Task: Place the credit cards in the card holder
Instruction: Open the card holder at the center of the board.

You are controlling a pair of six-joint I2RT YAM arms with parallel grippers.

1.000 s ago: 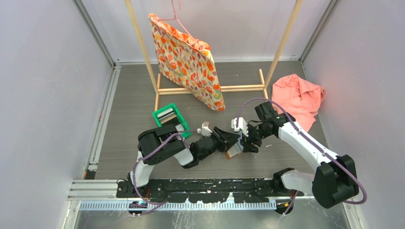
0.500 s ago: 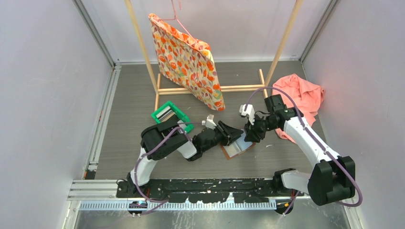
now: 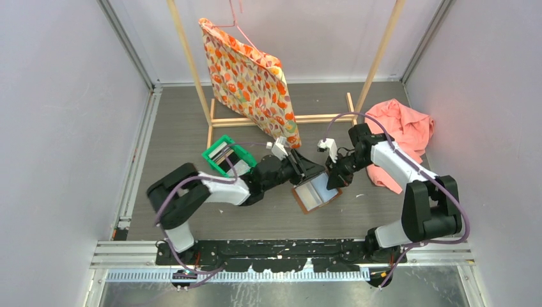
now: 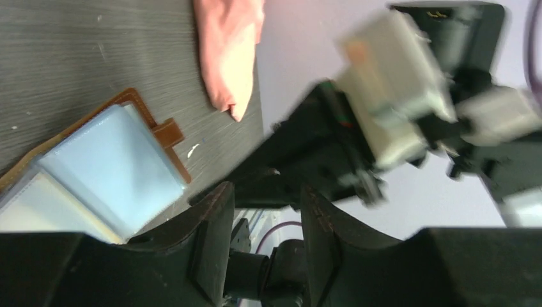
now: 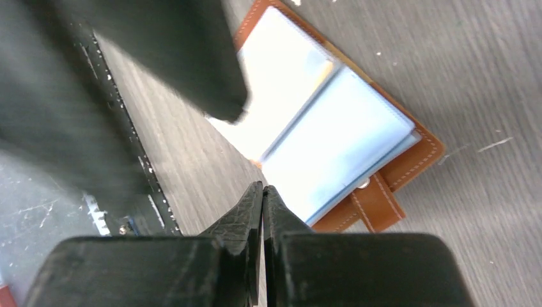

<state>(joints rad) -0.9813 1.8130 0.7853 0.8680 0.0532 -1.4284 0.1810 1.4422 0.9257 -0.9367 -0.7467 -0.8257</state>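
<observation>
Two arms meet over the open card holder [image 3: 315, 194], which lies flat on the tabletop [image 3: 179, 147] at mid-scene. Its brown cover is down and its pale blue sleeves face up, seemingly so the pockets can be loaded from above. The snap tab juts from its right edge.

The right end effector [image 5: 262, 192] hovers just above the holder's far right side. It is clenched tight, fingers pressed together with no card seen between them. That pose looks suited to pressing the cover flat rather than carrying anything.

The left end effector [image 4: 263, 204] hangs at the holder's far left corner, fingers parted and the gap between them empty. Whether either tool touches the leather cannot be told.

The cards [image 3: 220, 153] stand on edge in a green bin [image 3: 209, 153] to the left, just beside the left arm and well apart from the right one, so the left arm seems better placed to fetch them. Whether any card already sits in the sleeves is unclear.

Behind, a floral bag [image 3: 252, 80] hangs from a wooden rack [image 3: 281, 119], and a pink cloth [image 3: 402, 131] lies crumpled at far right.
</observation>
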